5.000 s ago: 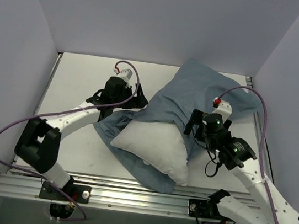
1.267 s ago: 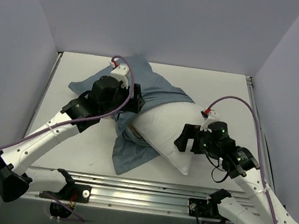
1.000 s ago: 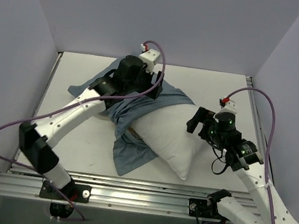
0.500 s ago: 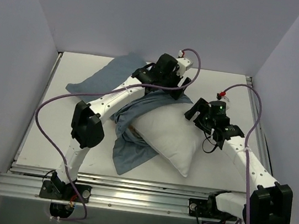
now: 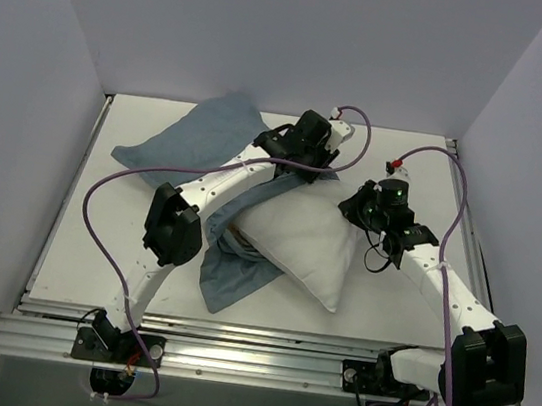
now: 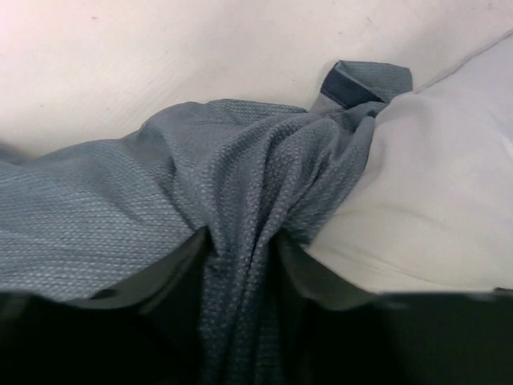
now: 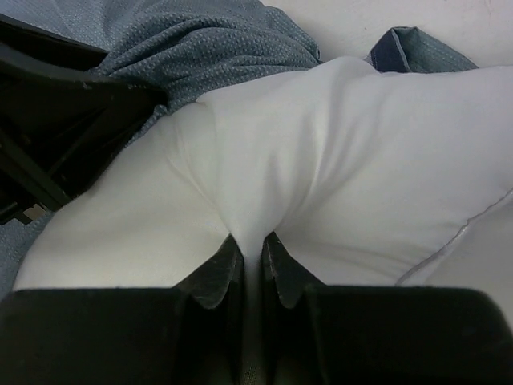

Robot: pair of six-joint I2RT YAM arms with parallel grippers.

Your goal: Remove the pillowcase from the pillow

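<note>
The white pillow (image 5: 294, 252) lies mid-table, its near half bare. The blue-grey pillowcase (image 5: 199, 137) trails off it to the back left, and another fold hangs out beside the pillow's near-left edge. At the pillow's far end my left gripper (image 5: 301, 167) is reaching in. In the left wrist view that gripper (image 6: 240, 249) is shut on a bunched ridge of the pillowcase (image 6: 120, 208) beside the pillow (image 6: 433, 200). My right gripper (image 5: 354, 207) is at the pillow's far right side. Its wrist view shows the gripper (image 7: 251, 249) shut on a pinched fold of the pillow (image 7: 361, 160), with the pillowcase (image 7: 200, 40) behind.
The white table (image 5: 115, 232) is walled by pale panels at the left, back and right. A metal rail (image 5: 229, 359) runs along the near edge. Purple cables loop over both arms. The left arm's dark wrist (image 7: 56, 120) sits close on the right gripper's left.
Both grippers have closed, the left on the pillowcase and the right on the pillow. The cloth at the back left has shifted slightly outward to the left.
</note>
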